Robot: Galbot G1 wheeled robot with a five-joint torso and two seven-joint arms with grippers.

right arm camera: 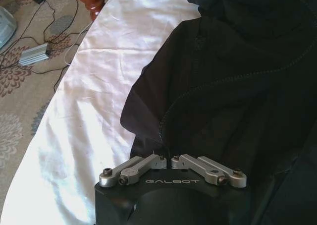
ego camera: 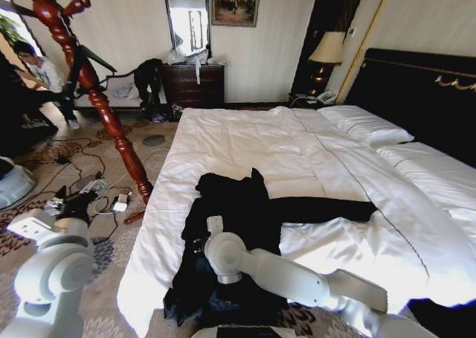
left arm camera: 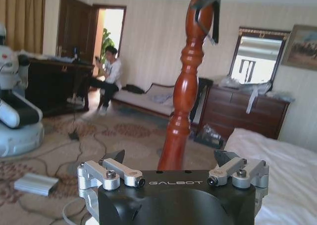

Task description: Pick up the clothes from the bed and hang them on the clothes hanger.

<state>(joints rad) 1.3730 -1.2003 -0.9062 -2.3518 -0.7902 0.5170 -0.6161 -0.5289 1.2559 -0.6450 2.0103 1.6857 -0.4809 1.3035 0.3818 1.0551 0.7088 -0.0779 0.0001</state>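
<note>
white bed (ego camera: 245, 141), right pincer (right arm camera: 168, 160) pinching black clothes (ego camera: 230, 226), fingertips hidden

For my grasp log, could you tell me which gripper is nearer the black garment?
Right. The right gripper is down on the clothes, fingers closed together at the fabric; the left gripper is off the bed, open, facing the clothes hanger.

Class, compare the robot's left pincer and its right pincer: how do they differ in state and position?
The left pincer is open, while the right pincer is shut on the clothes. The left pincer hangs over the carpet facing the clothes hanger; the right pincer is down at the bed. Both carry matching metal linkages.
</note>
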